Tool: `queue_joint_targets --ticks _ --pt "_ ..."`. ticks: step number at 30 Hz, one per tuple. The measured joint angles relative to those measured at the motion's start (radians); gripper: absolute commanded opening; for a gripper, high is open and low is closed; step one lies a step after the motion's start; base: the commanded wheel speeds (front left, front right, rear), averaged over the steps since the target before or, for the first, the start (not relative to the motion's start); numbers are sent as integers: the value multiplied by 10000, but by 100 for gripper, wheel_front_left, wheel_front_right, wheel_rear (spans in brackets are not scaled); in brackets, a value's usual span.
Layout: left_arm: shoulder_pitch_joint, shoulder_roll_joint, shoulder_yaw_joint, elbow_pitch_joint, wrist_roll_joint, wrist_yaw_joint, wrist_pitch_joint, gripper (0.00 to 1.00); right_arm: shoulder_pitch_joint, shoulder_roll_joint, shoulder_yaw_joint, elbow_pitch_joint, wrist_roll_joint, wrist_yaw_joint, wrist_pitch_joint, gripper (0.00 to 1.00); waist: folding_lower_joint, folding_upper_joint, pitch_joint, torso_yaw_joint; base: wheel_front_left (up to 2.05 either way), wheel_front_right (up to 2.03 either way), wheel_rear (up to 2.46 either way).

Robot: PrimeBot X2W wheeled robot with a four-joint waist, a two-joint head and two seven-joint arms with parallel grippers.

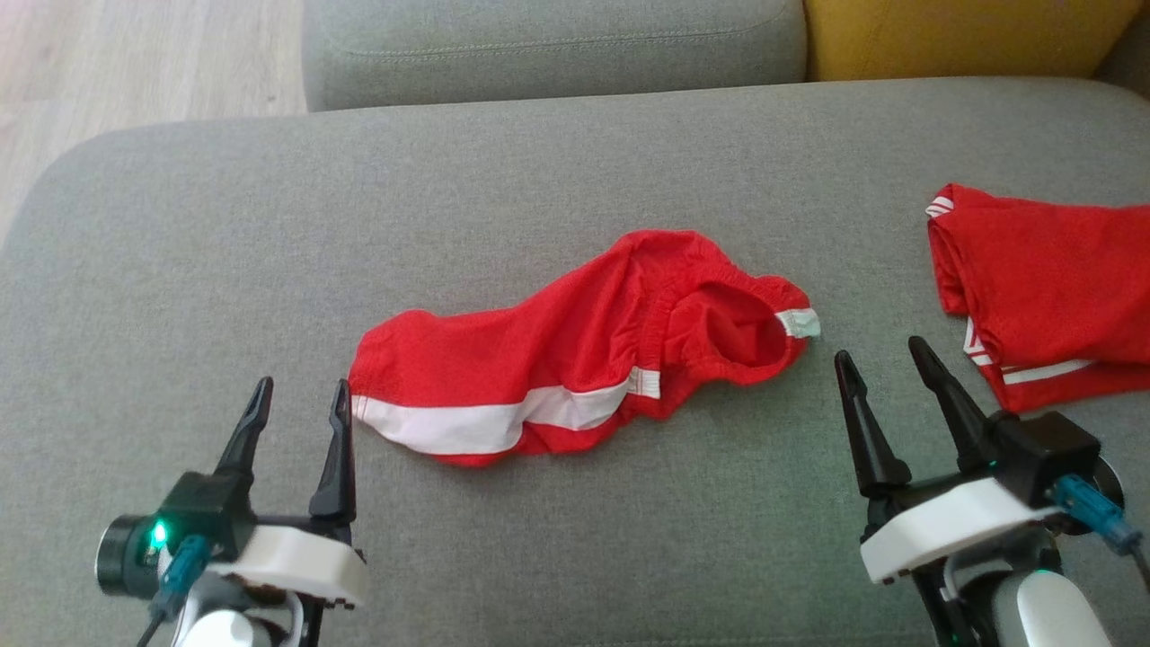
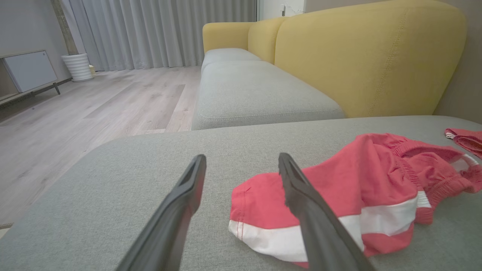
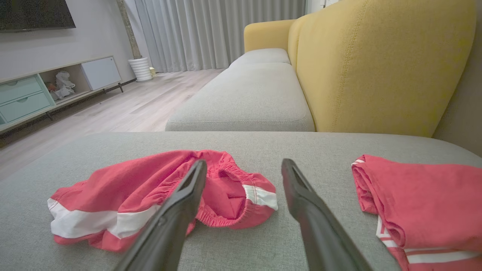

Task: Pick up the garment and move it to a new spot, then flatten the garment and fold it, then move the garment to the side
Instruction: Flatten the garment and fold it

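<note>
Grey woven fabric covers a broad seat cushion (image 1: 575,153) that spans the head view. At the far left its rounded edge drops away to pale wooden floor (image 1: 135,54).

At lower left, the left gripper (image 1: 304,385) hovers low, its two dark fingers spread wide with nothing between them. Its inner finger sits just beside the garment (image 1: 557,359); contact cannot be made out.

The garment is a pair of red shorts with a white side stripe. It lies crumpled near the middle of the cushion, with the leg hem (image 1: 368,377) to the left. The gathered elastic waistband (image 1: 759,288) gapes open to the right.

It looks thin, light and limp, likely to sag and bunch when lifted and to drag a little on the woven cover. The stitched hem and the thicker waistband seem the firmest places to pinch, one for each arm.

The right gripper (image 1: 880,350) comes next, near the waistband but apart from it, fingers parted and empty. Just beyond it lies a second red garment (image 1: 1051,279), folded, with white stripes.

Open cushion lies to the left and toward the robot, so a new spot there looks easy. The right side is crowded. The far edge meets another grey seat (image 1: 557,45) and a yellow backrest (image 1: 961,36).
</note>
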Motion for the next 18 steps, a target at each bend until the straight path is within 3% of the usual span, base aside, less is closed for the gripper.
queue_joint_targets --ticks 7,18 --pt "-25 10 -36 232 -230 -56 259 100 0 23 -50 -21 17 0 0 100 0 0 112 20 0 0 0" --pt "-2253 -244 -290 3591 -1373 -1352 1262 100 -320 92 165 -40 92 0 -2 100 0 0 1057 -17 0 0 0"
